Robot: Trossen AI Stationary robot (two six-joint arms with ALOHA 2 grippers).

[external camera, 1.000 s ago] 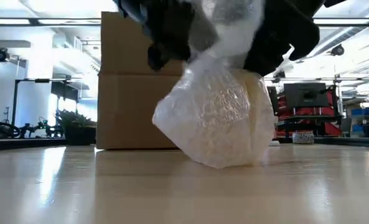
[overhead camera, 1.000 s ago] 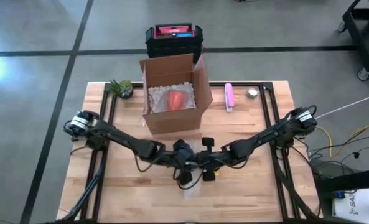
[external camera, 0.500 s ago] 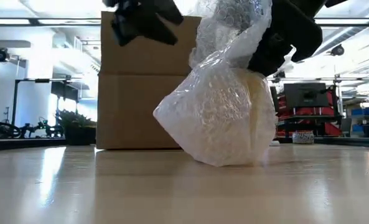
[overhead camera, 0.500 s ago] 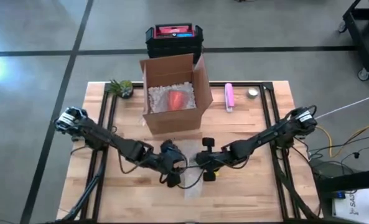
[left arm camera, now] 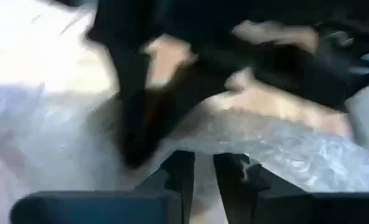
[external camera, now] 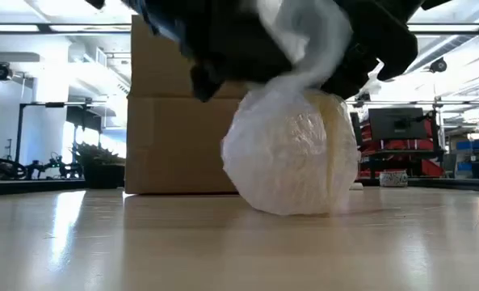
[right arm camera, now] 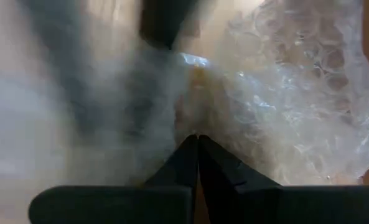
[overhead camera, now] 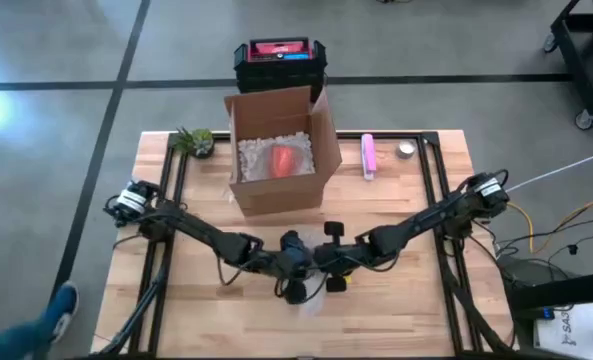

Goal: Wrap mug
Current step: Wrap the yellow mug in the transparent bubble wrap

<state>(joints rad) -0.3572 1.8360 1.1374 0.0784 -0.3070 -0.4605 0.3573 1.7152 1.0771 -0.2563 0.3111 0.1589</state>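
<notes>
The mug is hidden inside a rounded bundle of clear bubble wrap (external camera: 292, 153) that rests on its underside on the table, near the middle of the front edge; only a yellowish tint (external camera: 336, 133) shows through. A twisted tail of wrap (external camera: 308, 40) rises from the bundle's top. Both grippers meet above the bundle. My left gripper (overhead camera: 294, 264) comes from the left, its fingers almost together. My right gripper (overhead camera: 322, 262) comes from the right and is shut on the wrap. My left gripper has bubble wrap (left arm camera: 203, 140) between its nearly closed fingers, at the bundle's upper left side. It slants down from the table's left. Blur hides whether it has an edge or a fold. My right gripper pinches gathered wrap (right arm camera: 200, 121) at the bundle's top between its two fingers, slanting down from the table's right. The wrap stands bunched above the bundle, which stays on the table.
An open cardboard box (overhead camera: 281, 150) of packing peanuts with a red thing inside stands just behind the bundle. A small plant (overhead camera: 194, 140) is at the far left; a pink tube (overhead camera: 369, 155) and a small round tin (overhead camera: 406, 149) are at the far right. A person's shoe (overhead camera: 61, 305) shows on the floor.
My left gripper let go, moved a little to the left, then came back to the bundle. The loose flap that spread out on the table at the bundle's left has been drawn up against it, so the bundle is rounder. My right gripper kept its hold.
</notes>
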